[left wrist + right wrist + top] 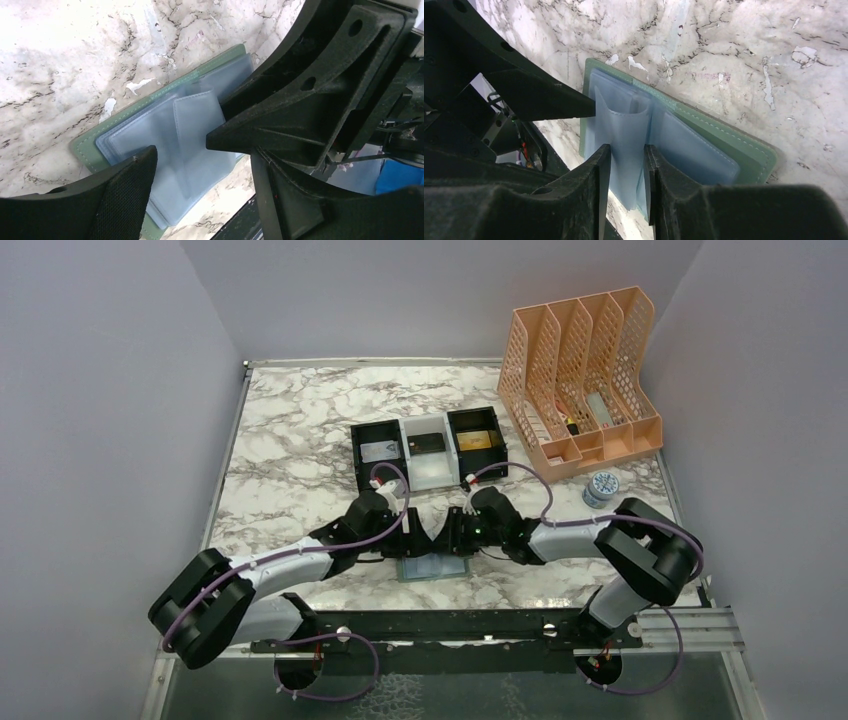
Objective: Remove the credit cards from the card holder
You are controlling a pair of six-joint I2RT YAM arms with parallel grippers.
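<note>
Top external view shows the card holder (pixel 432 568) lying open on the near middle of the marble table (pixel 290 440), the right gripper (pixel 626 165) part open around one raised pale blue pocket leaf of it, the left gripper (pixel 200 200) spread wide over it, holding nothing.

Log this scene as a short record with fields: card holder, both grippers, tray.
card holder: open flat on table
left gripper: open, over card holder
right gripper: part open around one pale blue sleeve
tray: behind card holder, a card in each compartment
cards in holder: none seen
</note>
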